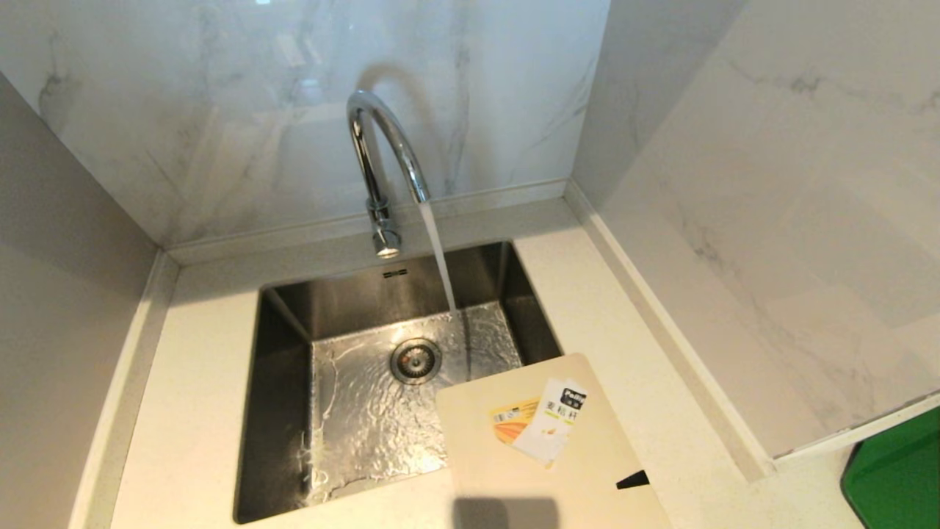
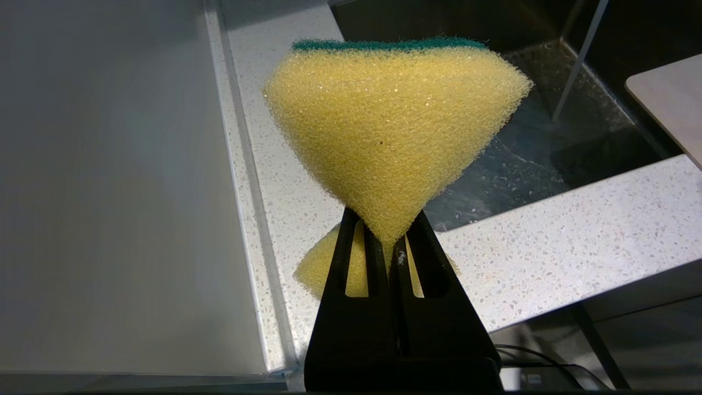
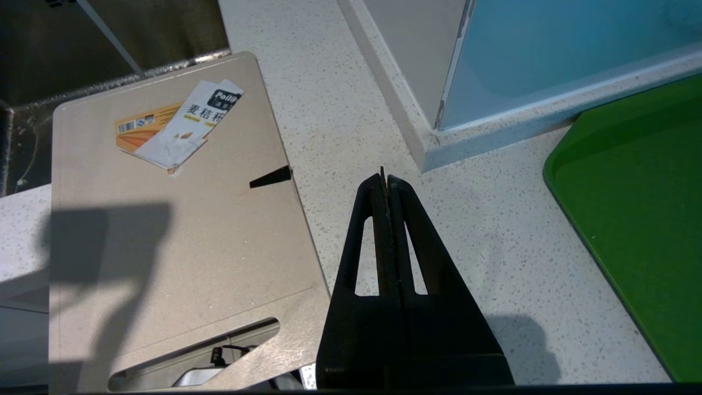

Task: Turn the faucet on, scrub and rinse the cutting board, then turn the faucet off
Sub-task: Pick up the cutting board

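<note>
Water streams from the chrome faucet (image 1: 382, 158) into the steel sink (image 1: 294, 411). The beige cutting board (image 1: 543, 455) with its white-and-orange label (image 1: 545, 420) lies flat on the counter at the sink's near right corner, one corner jutting over the basin. In the right wrist view the cutting board (image 3: 164, 219) lies beside my right gripper (image 3: 385, 181), which is shut and empty above the counter. My left gripper (image 2: 390, 241) is shut on a yellow sponge (image 2: 392, 131) with a green scouring side, held above the counter near the sink's left edge. Neither arm shows in the head view.
A dark green mat (image 1: 896, 470) lies at the far right, also seen as the green mat (image 3: 636, 208) beside my right gripper. Marble walls close the counter behind and on the right; a plain wall (image 1: 66, 294) stands at the left. A drain strainer (image 1: 416, 360) sits in the basin.
</note>
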You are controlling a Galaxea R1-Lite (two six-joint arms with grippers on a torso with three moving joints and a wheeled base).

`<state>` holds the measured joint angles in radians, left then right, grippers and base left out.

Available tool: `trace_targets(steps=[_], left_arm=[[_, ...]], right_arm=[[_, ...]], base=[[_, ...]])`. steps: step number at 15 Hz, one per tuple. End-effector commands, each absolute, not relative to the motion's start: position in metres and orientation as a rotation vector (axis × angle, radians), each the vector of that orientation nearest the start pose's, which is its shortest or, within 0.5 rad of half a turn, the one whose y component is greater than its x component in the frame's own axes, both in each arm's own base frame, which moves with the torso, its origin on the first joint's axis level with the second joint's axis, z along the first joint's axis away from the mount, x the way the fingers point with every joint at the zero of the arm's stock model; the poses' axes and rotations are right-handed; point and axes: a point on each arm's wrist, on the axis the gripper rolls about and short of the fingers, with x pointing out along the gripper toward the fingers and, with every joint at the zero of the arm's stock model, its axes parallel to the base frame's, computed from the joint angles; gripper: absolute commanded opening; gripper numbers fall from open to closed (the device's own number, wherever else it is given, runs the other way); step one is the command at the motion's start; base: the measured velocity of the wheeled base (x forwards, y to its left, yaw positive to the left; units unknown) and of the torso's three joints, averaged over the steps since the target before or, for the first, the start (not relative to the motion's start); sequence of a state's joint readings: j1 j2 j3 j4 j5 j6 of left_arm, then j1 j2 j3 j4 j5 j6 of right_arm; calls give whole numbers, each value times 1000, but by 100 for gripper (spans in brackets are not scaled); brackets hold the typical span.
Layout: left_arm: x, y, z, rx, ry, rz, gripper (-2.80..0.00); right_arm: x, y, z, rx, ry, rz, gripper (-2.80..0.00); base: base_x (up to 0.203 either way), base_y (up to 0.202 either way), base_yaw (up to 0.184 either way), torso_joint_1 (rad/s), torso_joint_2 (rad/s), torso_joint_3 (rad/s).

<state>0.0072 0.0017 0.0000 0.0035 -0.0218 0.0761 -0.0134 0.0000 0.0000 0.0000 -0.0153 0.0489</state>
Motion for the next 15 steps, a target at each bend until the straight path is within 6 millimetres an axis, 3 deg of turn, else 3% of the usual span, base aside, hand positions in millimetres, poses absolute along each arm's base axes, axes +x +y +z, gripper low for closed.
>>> trace_targets(steps=[1,9,15], left_arm=[[-23,-1,75,74,3,-12,-280],[-23,-1,75,37,3,-9,-280],[-23,-1,75,35,3,-8,-280]], right_arm=[[-23,0,75,49,1,-29,-280],[-23,0,75,49,1,-29,-280],[-23,0,75,43,-1,-28,-280]], base=[[0,0,0,0,0,0],[0,0,0,0,0,0],[-180,0,6,5,4,1]])
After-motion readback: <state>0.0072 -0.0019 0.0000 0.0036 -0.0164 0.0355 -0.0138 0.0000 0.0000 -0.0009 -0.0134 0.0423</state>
